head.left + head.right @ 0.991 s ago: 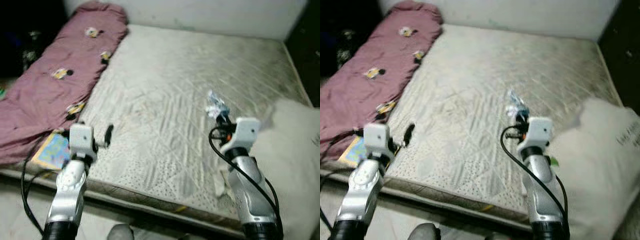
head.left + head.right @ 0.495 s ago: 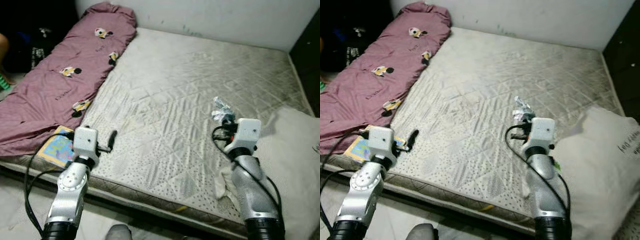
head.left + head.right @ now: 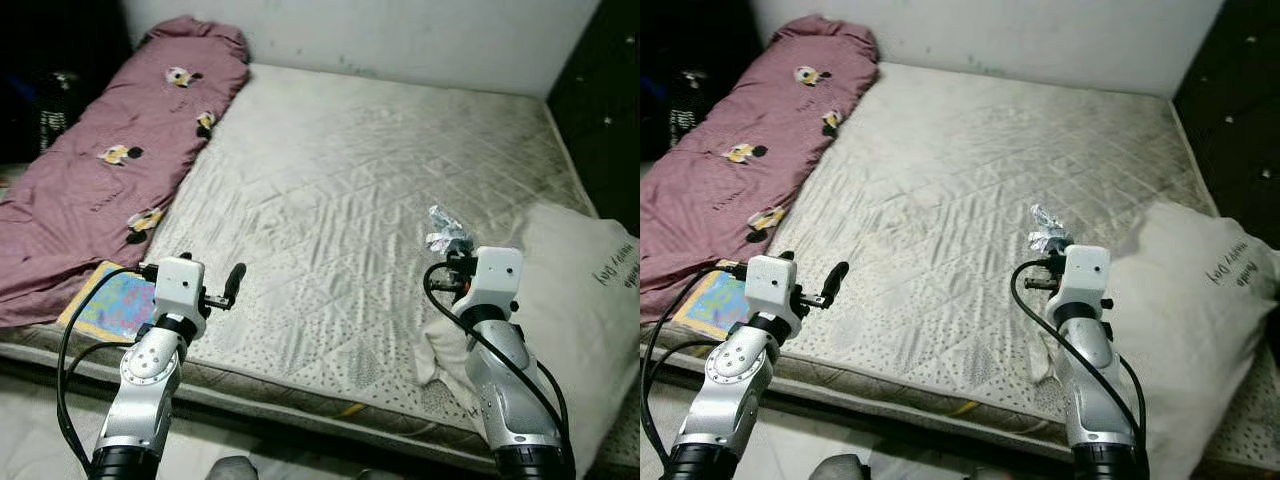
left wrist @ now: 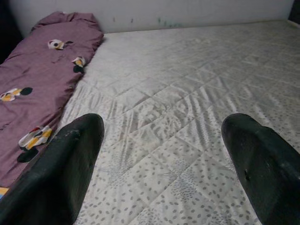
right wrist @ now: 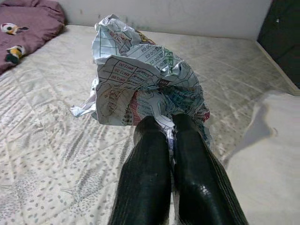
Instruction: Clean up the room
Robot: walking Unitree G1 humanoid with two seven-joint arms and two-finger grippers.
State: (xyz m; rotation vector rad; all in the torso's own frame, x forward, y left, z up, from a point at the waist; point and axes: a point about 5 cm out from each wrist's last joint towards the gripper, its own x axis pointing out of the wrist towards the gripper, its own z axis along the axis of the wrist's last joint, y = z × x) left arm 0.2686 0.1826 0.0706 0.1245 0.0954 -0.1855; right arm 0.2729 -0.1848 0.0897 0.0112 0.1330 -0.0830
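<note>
A crumpled printed paper [image 5: 140, 79] is pinched between the fingers of my right gripper [image 5: 171, 129], which is shut on it. In the eye views the same paper [image 3: 444, 229] is held above the right half of the bare quilted mattress [image 3: 340, 190], just ahead of my right gripper [image 3: 455, 252]. My left gripper [image 3: 234, 280] hovers over the mattress's front left edge; its fingers [image 4: 70, 164] stand wide apart with nothing between them.
A maroon blanket with cartoon prints [image 3: 110, 160] lies along the mattress's left side. A colourful book [image 3: 112, 303] sits beside its near end. A white pillow [image 3: 580, 300] rests at the right, with a pale cloth [image 3: 440, 345] by my right arm. A dark cabinet [image 3: 600, 90] stands at far right.
The camera has shifted, so the bed sits differently in the picture. Both arms keep their poses, and the right gripper still holds the paper.
</note>
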